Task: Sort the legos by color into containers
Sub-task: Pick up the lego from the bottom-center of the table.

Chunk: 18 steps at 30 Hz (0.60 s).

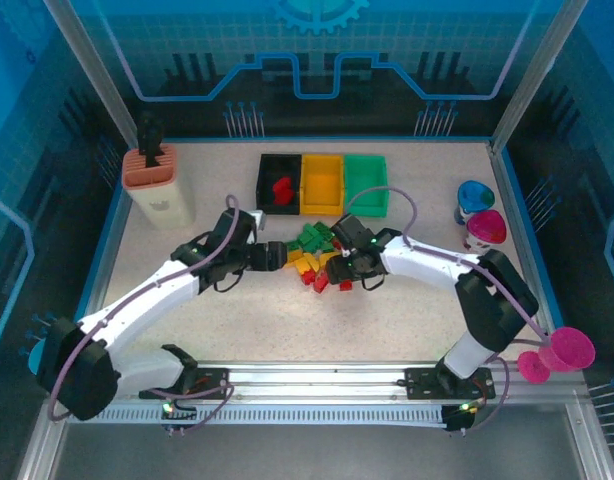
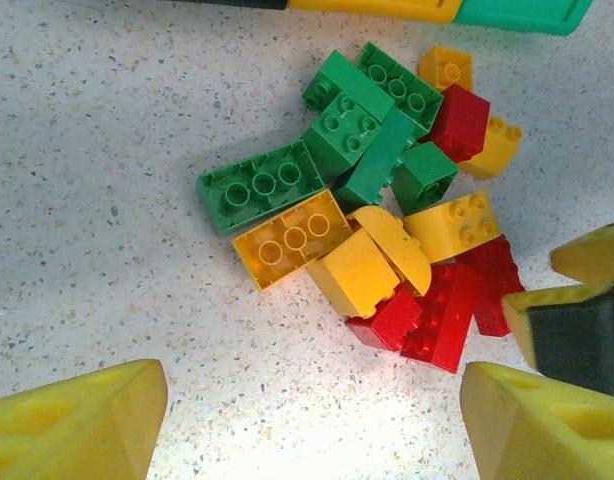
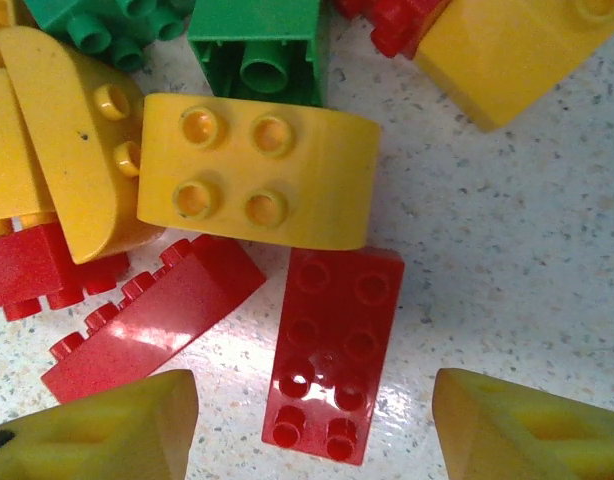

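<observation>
At the top edge of the left wrist view, the black bin [image 2: 237, 3], yellow bin [image 2: 377, 8] and green bin [image 2: 517, 12] are cut to thin strips. From above, the right gripper [image 1: 335, 266] covers part of the bricks [image 1: 309, 240], which are too small to count.

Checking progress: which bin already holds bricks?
The black bin, leftmost in the row: red bricks lie inside, while the yellow bin and green bin look empty.

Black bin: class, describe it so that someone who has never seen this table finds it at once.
Toward the far side of the speckled table, three small bins stand in a row. The black bin is at the row's left end in the top view, beside the yellow bin. It alone is dark, with red legos inside.
</observation>
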{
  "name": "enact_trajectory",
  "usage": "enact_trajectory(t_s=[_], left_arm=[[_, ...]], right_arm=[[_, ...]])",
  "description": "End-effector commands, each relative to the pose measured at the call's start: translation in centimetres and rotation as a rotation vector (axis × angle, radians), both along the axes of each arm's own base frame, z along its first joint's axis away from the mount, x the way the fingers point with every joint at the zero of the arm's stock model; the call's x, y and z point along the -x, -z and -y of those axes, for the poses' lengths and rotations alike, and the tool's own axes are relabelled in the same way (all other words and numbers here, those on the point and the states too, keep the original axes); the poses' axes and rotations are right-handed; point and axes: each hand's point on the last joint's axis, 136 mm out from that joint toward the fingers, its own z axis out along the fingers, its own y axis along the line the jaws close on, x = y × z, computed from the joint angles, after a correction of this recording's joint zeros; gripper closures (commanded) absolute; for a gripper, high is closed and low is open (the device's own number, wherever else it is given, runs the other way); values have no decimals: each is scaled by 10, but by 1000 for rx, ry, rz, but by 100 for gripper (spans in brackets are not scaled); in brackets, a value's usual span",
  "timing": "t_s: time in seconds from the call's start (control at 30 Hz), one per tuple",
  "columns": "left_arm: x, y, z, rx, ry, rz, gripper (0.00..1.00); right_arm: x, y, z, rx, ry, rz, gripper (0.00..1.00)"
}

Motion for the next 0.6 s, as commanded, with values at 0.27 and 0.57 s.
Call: enact_trajectory(t_s=[0.27,0.57], left_arm=[[17,1,-12,27,-40,34,24],[19,3,-14,31,-48,37,25]], right_arm=[[1,26,6,119,34,-59,42],[2,32,3,145,29,-72,54]])
